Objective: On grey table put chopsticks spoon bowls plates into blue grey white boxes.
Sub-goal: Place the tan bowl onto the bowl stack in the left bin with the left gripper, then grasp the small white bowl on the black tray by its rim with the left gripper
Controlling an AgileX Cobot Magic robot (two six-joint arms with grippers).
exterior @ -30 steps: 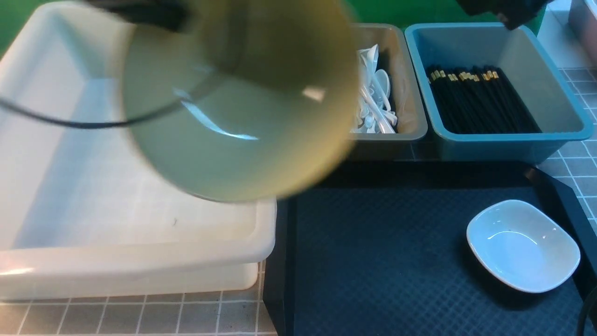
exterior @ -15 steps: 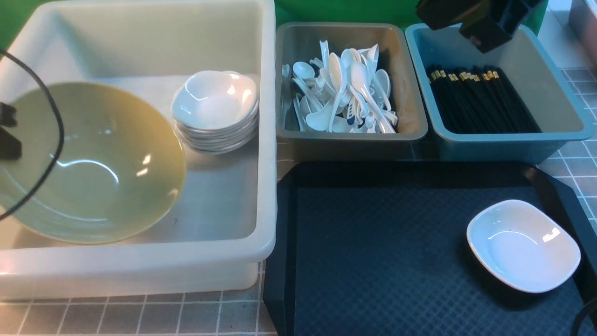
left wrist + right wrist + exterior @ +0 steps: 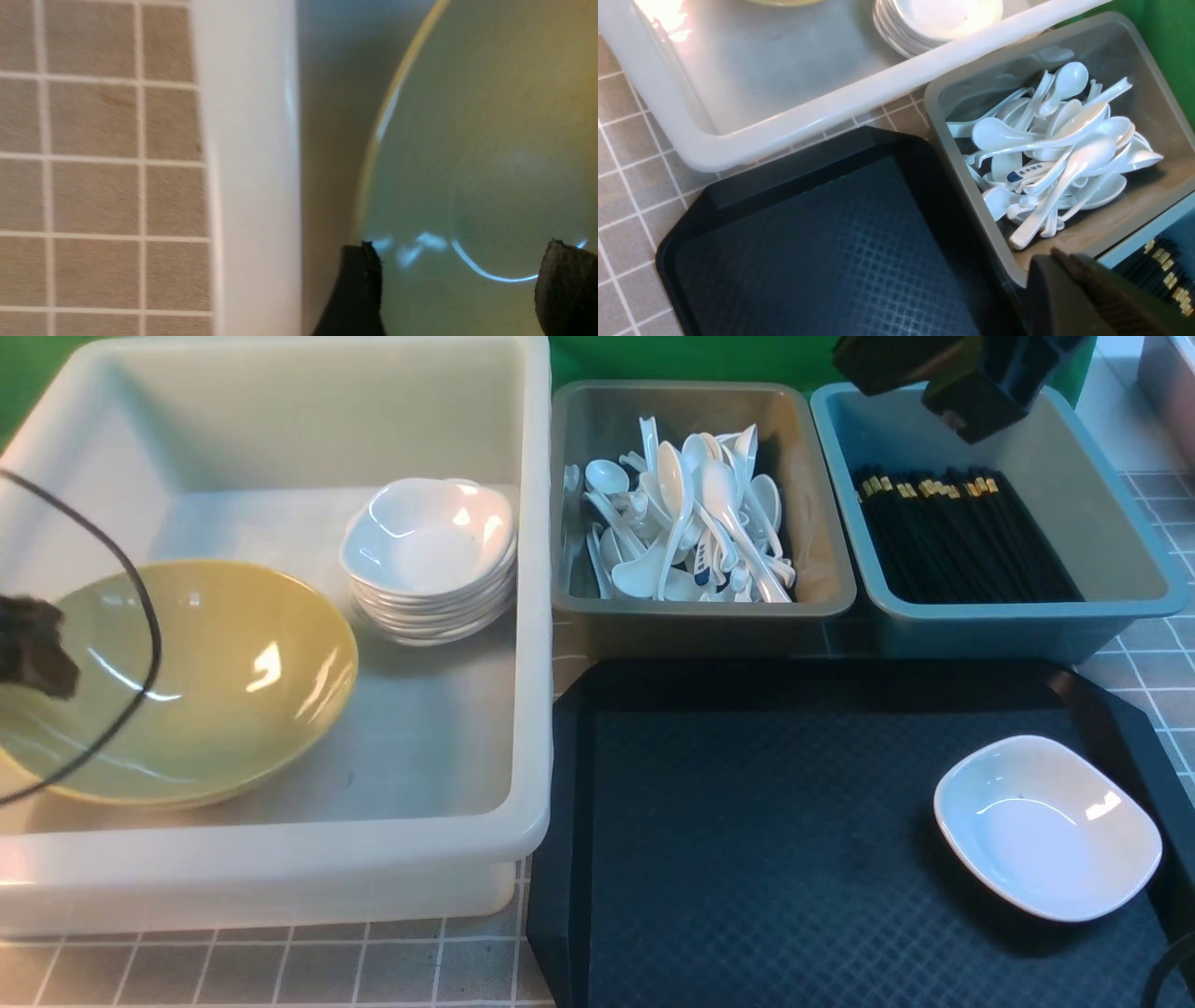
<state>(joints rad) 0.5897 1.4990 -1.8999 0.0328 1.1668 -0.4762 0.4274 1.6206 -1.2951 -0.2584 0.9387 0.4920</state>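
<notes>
Where the milky-white tub (image 3: 523, 709) holds the round, glossy mustard-yellow bowl (image 3: 205, 681), the left gripper (image 3: 451, 261) hovers with fingers spread; the right gripper (image 3: 1059, 261), pressed together, hangs near the smooth teal-blue bin (image 3: 1027, 609).

In the front view, the left edge cuts off the yellow bowl (image 3: 215, 681), the left claw (image 3: 37, 649) hides part of it, and heaped spoons (image 3: 1064, 140) partly cover one another.

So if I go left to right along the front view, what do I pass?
Wide glossy yellow bowl → stack of small white rounded-square dishes → grey-brown plastic bin of white spoons → teal-blue plastic bin of black chopsticks
</notes>
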